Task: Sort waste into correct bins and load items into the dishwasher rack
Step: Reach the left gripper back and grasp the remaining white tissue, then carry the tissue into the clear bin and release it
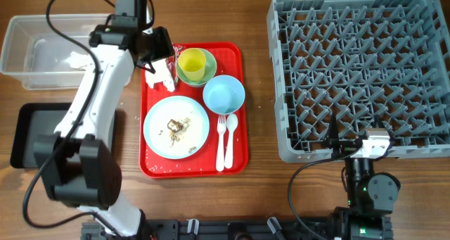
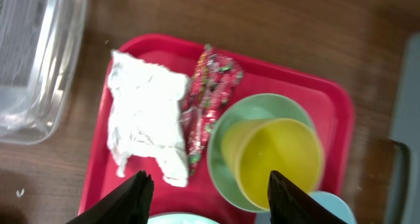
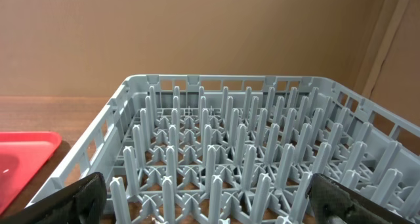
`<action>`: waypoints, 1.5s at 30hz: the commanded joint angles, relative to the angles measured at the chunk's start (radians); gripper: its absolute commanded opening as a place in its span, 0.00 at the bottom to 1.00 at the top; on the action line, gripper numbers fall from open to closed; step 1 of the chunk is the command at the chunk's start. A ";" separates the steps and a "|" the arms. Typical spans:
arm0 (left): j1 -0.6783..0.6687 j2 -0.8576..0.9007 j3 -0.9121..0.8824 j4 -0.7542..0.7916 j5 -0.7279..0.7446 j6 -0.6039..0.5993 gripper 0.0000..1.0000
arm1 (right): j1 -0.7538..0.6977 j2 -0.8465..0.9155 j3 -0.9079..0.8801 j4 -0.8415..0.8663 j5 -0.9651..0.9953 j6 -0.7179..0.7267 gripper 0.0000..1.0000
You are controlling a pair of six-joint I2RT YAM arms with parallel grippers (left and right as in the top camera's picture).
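My left gripper (image 1: 156,51) (image 2: 207,178) is open and empty above the back left of the red serving tray (image 1: 235,162). Below it lie a crumpled white napkin (image 2: 147,119) (image 1: 160,78) and a small red wrapper (image 2: 207,99). A yellow cup (image 1: 191,60) (image 2: 279,158) sits in the pale-green bowl (image 1: 205,72) (image 2: 262,109). The light-blue bowl (image 1: 223,93), the light-blue plate (image 1: 176,127) with food scraps, and the white fork and spoon (image 1: 225,138) are on the tray. My right gripper (image 1: 362,145) (image 3: 207,191) is open at the front edge of the grey rack (image 1: 358,71) (image 3: 230,152).
The clear tub (image 1: 21,53) (image 2: 33,60) stands at the back left with a white napkin (image 1: 72,57) inside. The black tray (image 1: 28,138) lies in front of it, partly under my left arm. The rack holds nothing.
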 commanded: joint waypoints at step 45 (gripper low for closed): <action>0.016 -0.024 0.005 -0.016 -0.072 -0.083 0.04 | -0.004 -0.005 -0.001 0.002 0.009 -0.005 1.00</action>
